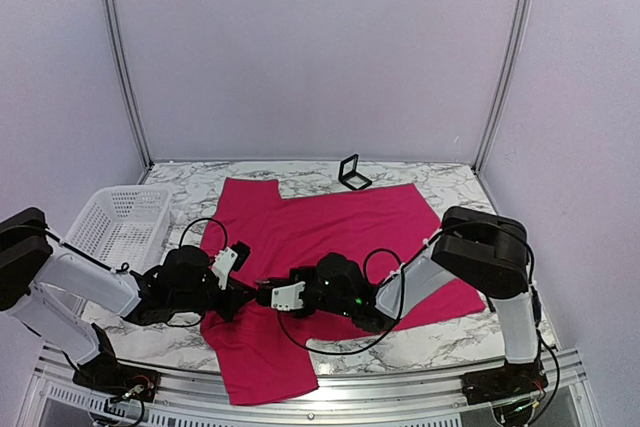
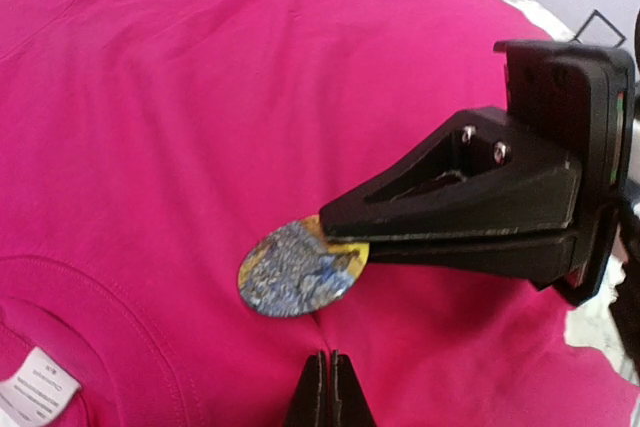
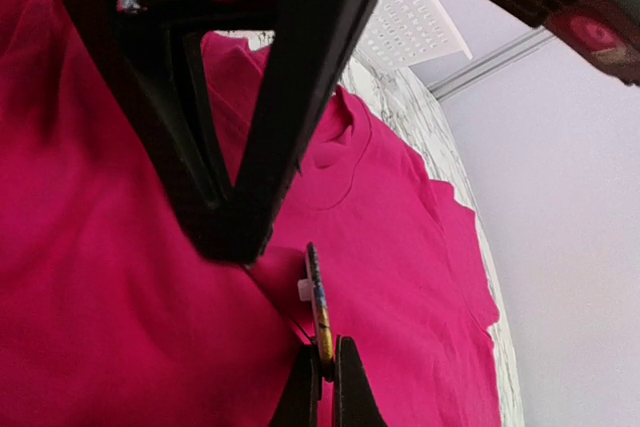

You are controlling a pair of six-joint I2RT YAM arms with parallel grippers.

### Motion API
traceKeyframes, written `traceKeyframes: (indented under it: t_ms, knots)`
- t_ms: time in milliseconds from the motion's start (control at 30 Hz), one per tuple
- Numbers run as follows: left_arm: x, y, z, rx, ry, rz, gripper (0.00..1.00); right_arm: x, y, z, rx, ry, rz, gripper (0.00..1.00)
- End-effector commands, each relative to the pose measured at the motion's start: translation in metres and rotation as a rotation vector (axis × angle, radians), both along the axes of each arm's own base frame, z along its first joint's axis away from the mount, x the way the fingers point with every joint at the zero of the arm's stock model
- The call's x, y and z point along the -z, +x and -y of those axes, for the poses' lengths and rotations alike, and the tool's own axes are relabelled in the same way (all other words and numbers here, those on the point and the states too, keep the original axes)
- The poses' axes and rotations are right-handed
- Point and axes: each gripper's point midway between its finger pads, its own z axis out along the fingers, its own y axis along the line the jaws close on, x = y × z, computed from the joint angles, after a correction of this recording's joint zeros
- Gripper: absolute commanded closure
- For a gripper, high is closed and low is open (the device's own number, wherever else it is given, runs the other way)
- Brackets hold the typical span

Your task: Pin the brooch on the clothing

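Observation:
The magenta T-shirt (image 1: 330,227) lies flat on the table, its white neck label (image 2: 35,387) at the lower left of the left wrist view. My left gripper (image 2: 329,355) is shut on a small pinched fold of the shirt just below the collar. My right gripper (image 3: 325,347) is shut on the edge of the brooch (image 2: 295,267), a round blue-grey and yellow badge. It holds the brooch against the fabric right beside the fold. In the right wrist view the brooch (image 3: 318,297) stands edge-on with a white pin fitting on its back. The two grippers meet near the shirt's collar.
A white slatted basket (image 1: 120,222) stands at the table's left. A small open black box (image 1: 352,172) sits beyond the shirt at the back. The marble table (image 1: 450,182) shows around the shirt. The arms' cables loop over the shirt's near part.

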Motion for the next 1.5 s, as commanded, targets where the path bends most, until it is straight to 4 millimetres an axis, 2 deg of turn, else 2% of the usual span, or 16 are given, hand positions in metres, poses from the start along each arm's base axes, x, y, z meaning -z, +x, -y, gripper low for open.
traceKeyframes:
  t_ms: [0,267,467,600,833,933,1067,1167,1333,1467]
  knots:
    - [-0.008,-0.015,0.009,0.097,-0.052,-0.016,1.00,-0.010,0.002,0.000,0.122,0.074,0.045,1.00]
    - [-0.018,-0.006,0.005,0.080,-0.071,0.012,1.00,0.000,0.004,0.005,0.146,0.076,0.042,1.00]
    - [-0.015,-0.005,0.002,0.073,-0.068,0.002,1.00,0.008,-0.012,0.010,0.077,0.055,0.010,1.00]
    - [-0.013,-0.004,0.000,0.070,-0.063,0.000,1.00,0.011,-0.022,0.006,0.025,0.062,-0.050,1.00]
    - [-0.016,-0.003,0.000,0.077,-0.070,0.004,1.00,0.015,-0.029,-0.002,-0.026,0.058,-0.079,1.00]
    - [-0.015,-0.002,-0.002,0.068,-0.067,0.004,1.00,0.012,-0.037,-0.006,-0.067,0.077,-0.122,1.00]
    - [-0.014,-0.002,-0.002,0.068,-0.064,0.005,1.00,0.002,-0.050,-0.011,-0.144,0.129,-0.285,1.00]
    - [-0.013,-0.001,-0.002,0.065,-0.063,0.002,1.00,-0.006,-0.051,-0.011,-0.164,0.177,-0.374,1.00]
    - [-0.013,-0.004,-0.004,0.070,-0.061,0.007,0.71,-0.010,-0.046,-0.007,-0.169,0.230,-0.461,1.00]
    - [-0.015,-0.002,-0.013,0.050,-0.041,0.057,0.65,-0.015,-0.042,-0.006,-0.170,0.250,-0.485,1.00]
